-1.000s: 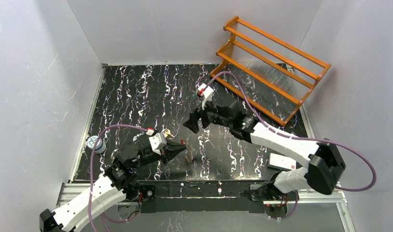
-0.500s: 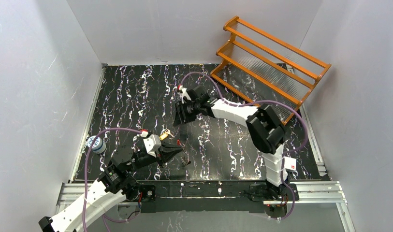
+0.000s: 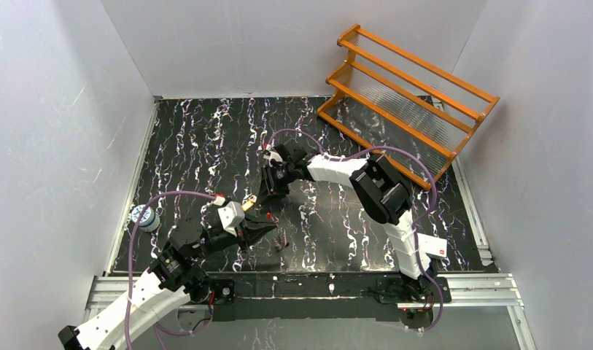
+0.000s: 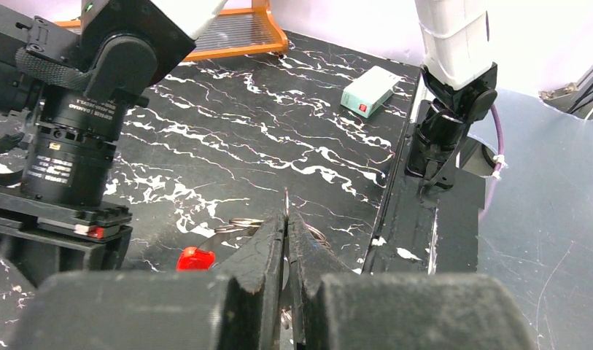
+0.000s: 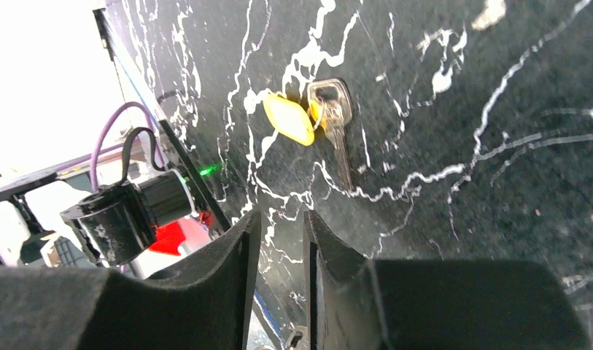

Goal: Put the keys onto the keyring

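Key (image 5: 338, 127) lies just ahead of the narrow, empty right pincer (image 5: 280, 217); left pincer (image 4: 287, 219) clamps the keyring (image 4: 238, 223).

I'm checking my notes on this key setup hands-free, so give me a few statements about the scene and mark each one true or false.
1. The orange rack stands at the table's far right corner. True.
2. The right gripper grips the yellow-tagged key. False: the key lies on the table ahead of its empty jaws.
3. The left gripper has its jaws shut on the keyring. True.
4. The white box lies by the left arm's base. False: it lies by the right arm's base.
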You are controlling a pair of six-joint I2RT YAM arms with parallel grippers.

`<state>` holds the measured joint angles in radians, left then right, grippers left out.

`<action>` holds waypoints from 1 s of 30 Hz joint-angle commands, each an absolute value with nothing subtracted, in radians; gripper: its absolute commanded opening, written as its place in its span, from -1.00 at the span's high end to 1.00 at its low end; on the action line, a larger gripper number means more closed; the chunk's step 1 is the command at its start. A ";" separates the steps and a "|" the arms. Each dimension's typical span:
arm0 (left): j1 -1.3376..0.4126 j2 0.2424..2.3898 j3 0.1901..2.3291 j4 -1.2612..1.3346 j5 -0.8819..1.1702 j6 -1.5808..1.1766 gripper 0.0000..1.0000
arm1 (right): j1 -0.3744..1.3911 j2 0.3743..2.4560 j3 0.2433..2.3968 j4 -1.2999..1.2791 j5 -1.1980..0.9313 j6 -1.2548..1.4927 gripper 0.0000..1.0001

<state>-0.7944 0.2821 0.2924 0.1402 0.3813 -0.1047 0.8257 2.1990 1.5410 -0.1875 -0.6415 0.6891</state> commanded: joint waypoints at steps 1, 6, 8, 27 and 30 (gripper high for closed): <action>-0.797 0.287 0.334 0.163 0.389 -0.124 1.00 | 0.829 2.240 1.605 -0.128 -0.694 0.774 0.28; -0.797 0.296 0.334 0.170 0.394 -0.125 1.00 | 0.830 2.289 1.660 -0.164 -0.678 0.790 0.26; -0.797 0.301 0.333 0.172 0.394 -0.127 1.00 | 0.833 2.304 1.681 -0.183 -0.659 0.796 0.26; -0.798 0.313 0.325 0.186 0.400 -0.148 1.00 | 0.841 2.377 1.761 -0.241 -0.545 0.801 0.37; -0.797 0.314 0.324 0.186 0.399 -0.147 1.00 | 0.847 2.384 1.761 -0.236 -0.545 0.803 0.38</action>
<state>-0.7944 0.3138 0.2924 0.1493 0.3824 -0.1425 0.8333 2.3539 1.7306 -0.2108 -0.5758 0.8062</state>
